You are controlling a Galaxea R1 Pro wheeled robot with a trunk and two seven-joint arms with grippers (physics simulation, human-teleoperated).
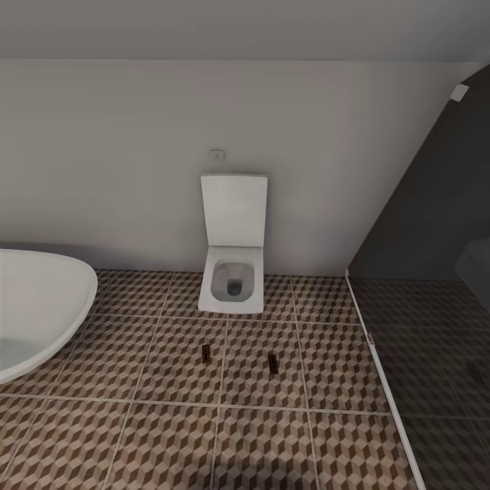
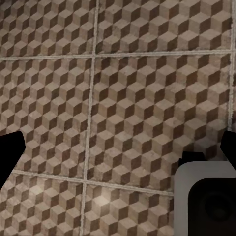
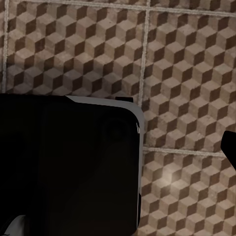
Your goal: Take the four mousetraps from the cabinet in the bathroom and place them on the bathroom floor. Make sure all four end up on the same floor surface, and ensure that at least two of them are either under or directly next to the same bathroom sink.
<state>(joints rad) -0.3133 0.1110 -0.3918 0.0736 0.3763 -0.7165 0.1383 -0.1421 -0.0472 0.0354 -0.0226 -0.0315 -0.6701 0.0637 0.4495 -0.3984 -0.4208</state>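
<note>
In the head view, 2 mousetraps lie flat on the bathroom floor (image 1: 170, 381) in front of a white toilet (image 1: 233, 272) whose lid stands raised against the pale wall (image 1: 122, 156). The left mousetrap (image 1: 205, 351) and the right mousetrap (image 1: 273, 362) sit well apart, each on its own tile, both a short way out from the toilet bowl. A white bathtub (image 1: 41, 306) curves in at the left edge, and a dark glass shower panel (image 1: 435, 272) rises at the right, with the tiles behind it looking darker. A small white plate (image 1: 217, 154) is on the wall above the toilet.

In the left wrist view, the left gripper (image 2: 118, 147) looks straight down at the cube-patterned tiles. Its 2 dark fingertips (image 2: 9, 152) show at opposite edges, far apart, with nothing between them, so it is released. A grey and black part of the robot (image 2: 206, 199) sits just beside one fingertip, below the gripper.

In the right wrist view, a large black body with a grey rim (image 3: 69, 167) lies under the right gripper and hides much of the tiled floor. 1 dark fingertip (image 3: 230, 147) shows at the edge; I cannot tell whether this gripper is released or clenched.
</note>
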